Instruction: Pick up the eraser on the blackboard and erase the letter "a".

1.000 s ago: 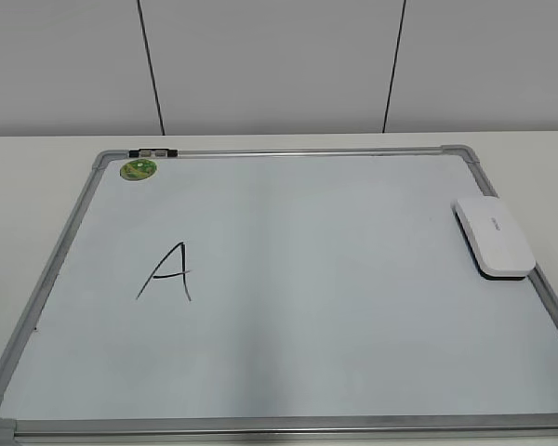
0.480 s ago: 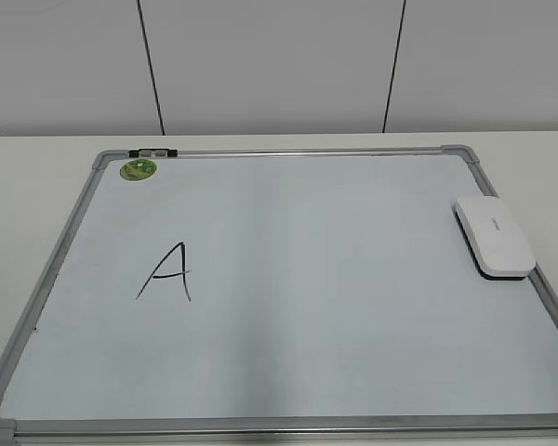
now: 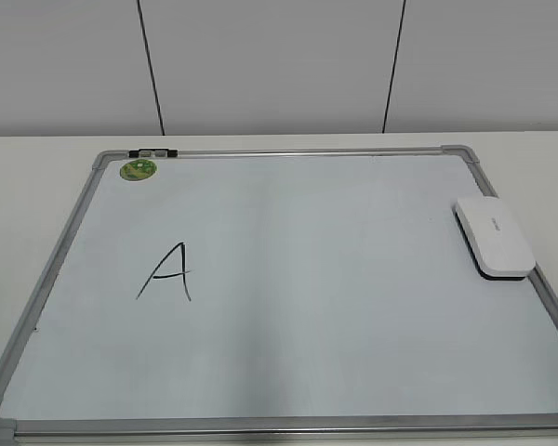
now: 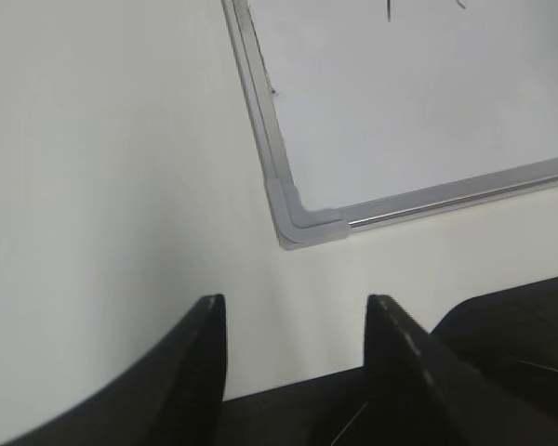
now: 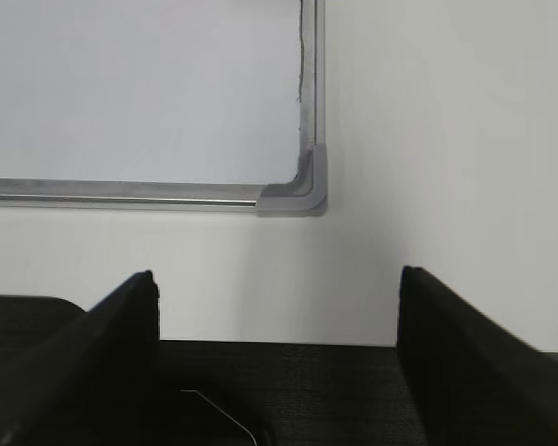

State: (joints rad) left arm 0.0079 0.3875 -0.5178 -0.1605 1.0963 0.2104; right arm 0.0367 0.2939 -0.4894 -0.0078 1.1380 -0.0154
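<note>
The eraser (image 3: 493, 235), a white rounded block with a dark underside, lies on the right edge of the blackboard (image 3: 335, 297), a white board in a grey frame. A large angular capital "A" (image 3: 167, 272) is drawn on the board's left half. No small lowercase "a" shows in any view. Neither gripper is in the exterior view. My left gripper (image 4: 296, 302) is open and empty over the table, short of the board's near left corner (image 4: 307, 223). My right gripper (image 5: 277, 274) is open and empty, short of the board's near right corner (image 5: 298, 197).
A round green sticker (image 3: 138, 169) sits near the board's far left corner, and a small clip (image 3: 152, 151) is on the far frame. The board lies on a white table (image 3: 28, 177), with a grey panelled wall behind.
</note>
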